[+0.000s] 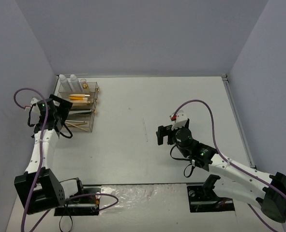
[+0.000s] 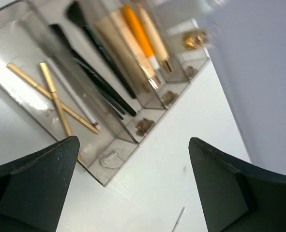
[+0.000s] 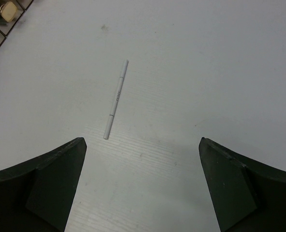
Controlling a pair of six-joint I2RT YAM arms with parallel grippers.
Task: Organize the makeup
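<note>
The makeup lies in a clear tiered organizer (image 1: 80,104) at the back left. Two white bottles (image 1: 69,82) and a gold-capped vial (image 1: 84,86) stand in its rear tier. In the left wrist view its trays hold thin gold sticks (image 2: 55,96), black brushes (image 2: 99,72), an orange tube (image 2: 139,30) and a beige tube (image 2: 119,50). My left gripper (image 1: 60,116) hovers open just left of the organizer's front tray, holding nothing. A slim white stick (image 3: 116,99) lies loose on the table mid-field. My right gripper (image 3: 143,183) stands open, apart from that stick and nearer than it.
Grey walls close in the table on the left, back and right. The organizer's gold drawer knobs (image 2: 145,126) face the open table. A metal strip (image 1: 234,108) runs along the right edge. The arm bases (image 1: 77,198) sit at the near edge.
</note>
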